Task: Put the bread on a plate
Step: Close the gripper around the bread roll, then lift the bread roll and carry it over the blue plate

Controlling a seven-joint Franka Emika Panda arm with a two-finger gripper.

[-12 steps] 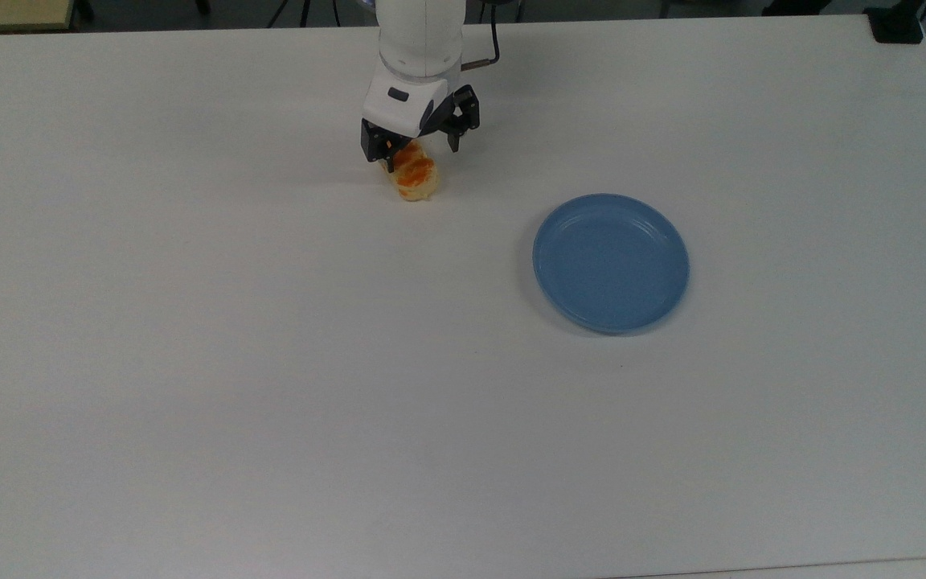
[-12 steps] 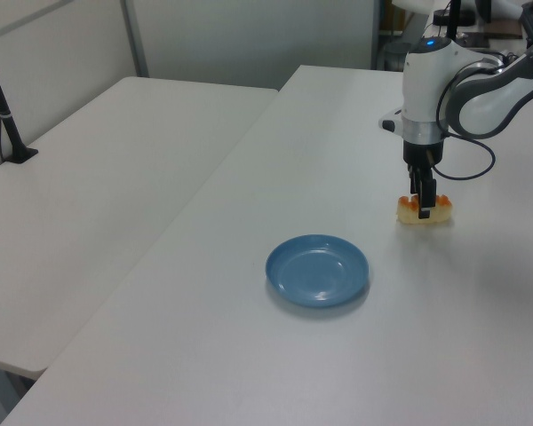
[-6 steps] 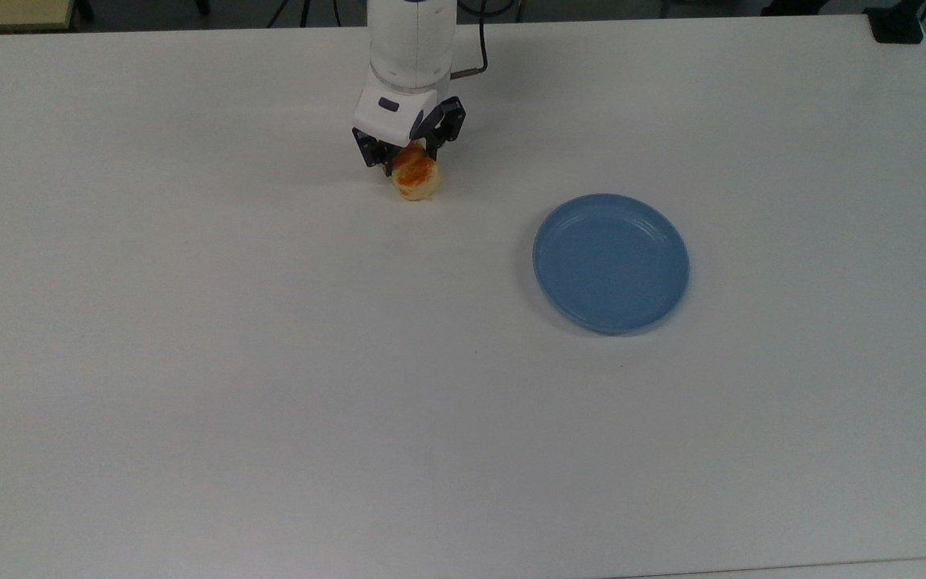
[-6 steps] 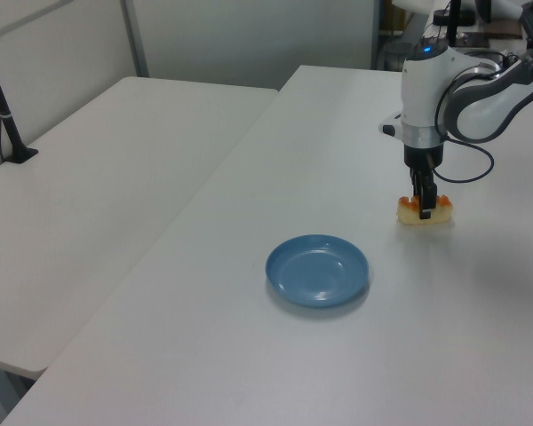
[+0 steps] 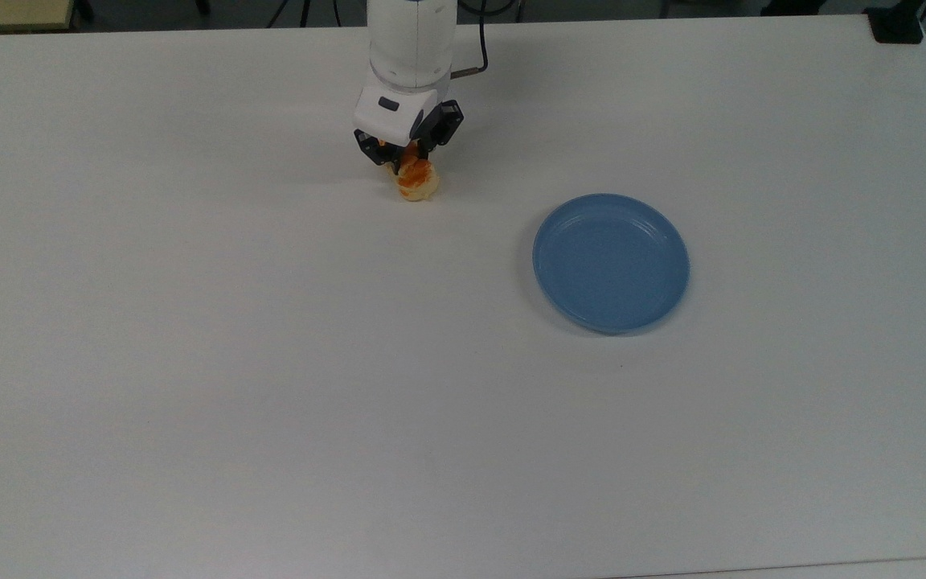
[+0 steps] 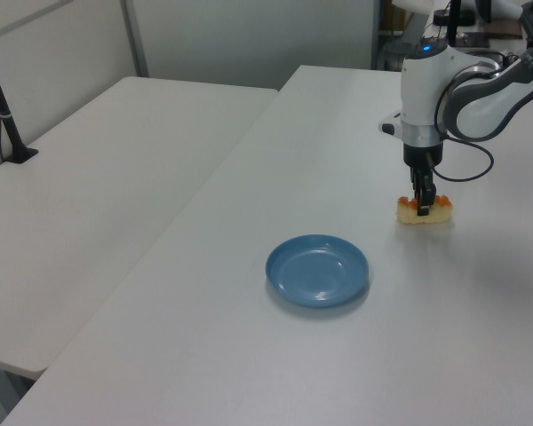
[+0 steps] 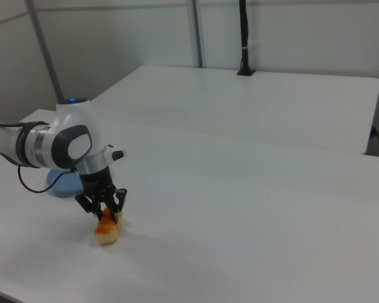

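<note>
1. On the white surface, the plate lies flat and bare, nearer the top view's lower edge than the bread, toward the top view's right.
2. Farther back, the bread rests on the surface, well apart from the plate.
3. Gripper: pointed down over the bread's middle; jaws narrowed around that part, both fingers against the bread.
4. Left view: the bread lies flat, the gripper closed on its middle; plate nearer the camera.
5. Right view: the fingers straddle the bread; the plate sits partly hidden behind the arm.
</note>
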